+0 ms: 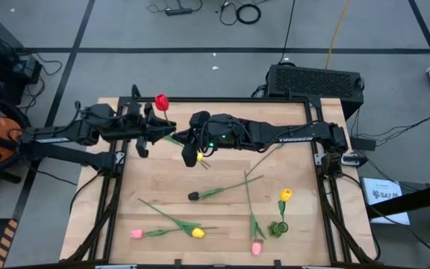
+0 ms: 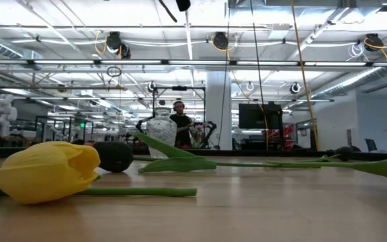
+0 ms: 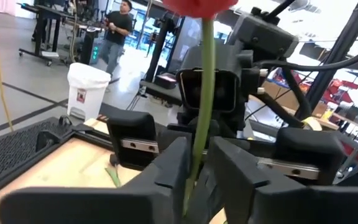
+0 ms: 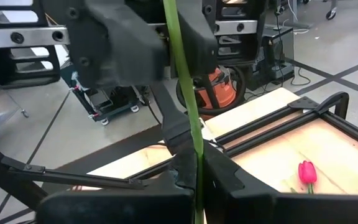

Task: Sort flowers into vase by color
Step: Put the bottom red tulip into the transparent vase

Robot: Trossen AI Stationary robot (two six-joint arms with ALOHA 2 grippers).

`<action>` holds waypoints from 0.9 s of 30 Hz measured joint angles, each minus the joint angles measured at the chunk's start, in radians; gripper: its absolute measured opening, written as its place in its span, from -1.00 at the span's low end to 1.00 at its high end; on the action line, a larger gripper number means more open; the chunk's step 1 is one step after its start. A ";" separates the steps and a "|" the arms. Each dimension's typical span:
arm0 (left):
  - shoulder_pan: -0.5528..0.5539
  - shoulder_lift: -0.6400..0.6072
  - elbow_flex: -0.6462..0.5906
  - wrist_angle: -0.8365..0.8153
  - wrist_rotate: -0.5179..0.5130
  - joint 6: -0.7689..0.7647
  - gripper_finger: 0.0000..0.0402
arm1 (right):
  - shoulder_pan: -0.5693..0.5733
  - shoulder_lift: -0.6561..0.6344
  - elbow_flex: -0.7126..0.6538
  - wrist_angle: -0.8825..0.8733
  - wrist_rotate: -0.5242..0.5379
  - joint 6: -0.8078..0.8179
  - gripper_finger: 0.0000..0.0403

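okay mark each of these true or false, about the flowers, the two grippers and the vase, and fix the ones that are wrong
1. The left gripper has its fingers around the red tulip's stem. True.
2. The right gripper is open and holds nothing. False: it is shut on a green stem.
3. A dark tulip lies on the table. True.
4. All the flowers already stand in the vase. False: several lie on the table, among them a pink tulip.
5. The red tulip is held up between both arms. True.

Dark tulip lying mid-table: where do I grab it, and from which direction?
Grip the dark tulip on its bare green stem between head and leaf, coming straight down from above with the tool's fingers across the stem. It lies flat, head pointing left, and nothing lies on that stretch.
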 joint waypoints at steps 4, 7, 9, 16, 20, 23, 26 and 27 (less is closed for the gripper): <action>0.001 0.000 0.000 -0.004 -0.006 0.005 -0.93 | 0.001 0.000 0.000 0.001 -0.005 0.000 -1.00; 0.001 0.000 0.000 -0.004 -0.007 0.004 -0.95 | 0.001 0.000 0.000 0.001 -0.005 0.000 -1.00; 0.001 0.002 0.000 -0.004 -0.007 0.004 -0.96 | 0.001 0.000 0.001 -0.002 -0.004 -0.003 -0.99; 0.000 0.003 0.000 -0.008 -0.008 0.005 -0.98 | -0.001 0.000 0.001 -0.025 -0.004 0.004 -0.83; 0.000 0.003 0.000 -0.026 -0.008 0.005 -0.98 | -0.006 0.000 0.001 -0.035 -0.003 -0.009 -0.62; 0.000 0.001 0.000 -0.061 -0.017 0.005 -0.98 | -0.016 -0.017 0.001 -0.080 -0.004 -0.044 -0.45; 0.001 0.000 0.000 -0.068 -0.024 0.042 -0.98 | -0.028 -0.060 0.001 -0.157 -0.004 -0.051 -0.32; 0.001 0.000 0.000 -0.070 -0.023 0.061 -0.98 | -0.033 -0.079 0.001 -0.198 0.002 -0.047 -0.29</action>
